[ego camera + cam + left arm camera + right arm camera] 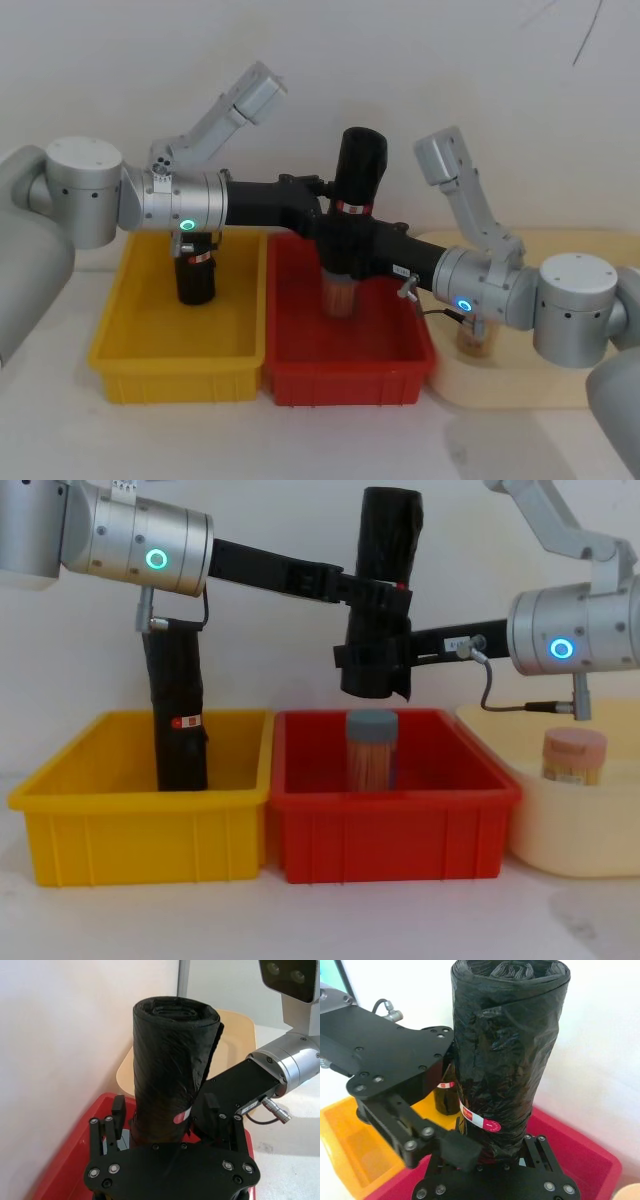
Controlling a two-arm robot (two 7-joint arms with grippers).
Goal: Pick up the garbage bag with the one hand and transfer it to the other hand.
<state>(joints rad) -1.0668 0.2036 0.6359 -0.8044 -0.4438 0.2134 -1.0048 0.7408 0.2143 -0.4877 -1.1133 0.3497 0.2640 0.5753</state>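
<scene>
You are holding the garbage bag (381, 600) upright in the air above the red bin (391, 835), and both grippers are around it: the left gripper (372, 598) open at its middle and the right gripper (392, 656) holding it near its lower end (this looks like the handover itself). The rolled plastic is glossy and soft, so it is probably slipping easily; I would keep the grip near the lower end. The jar (371, 750) is standing directly below, and open room is lying above.

Black garbage bag (383, 590), rolled, upright, above red bin (390, 832)
</scene>
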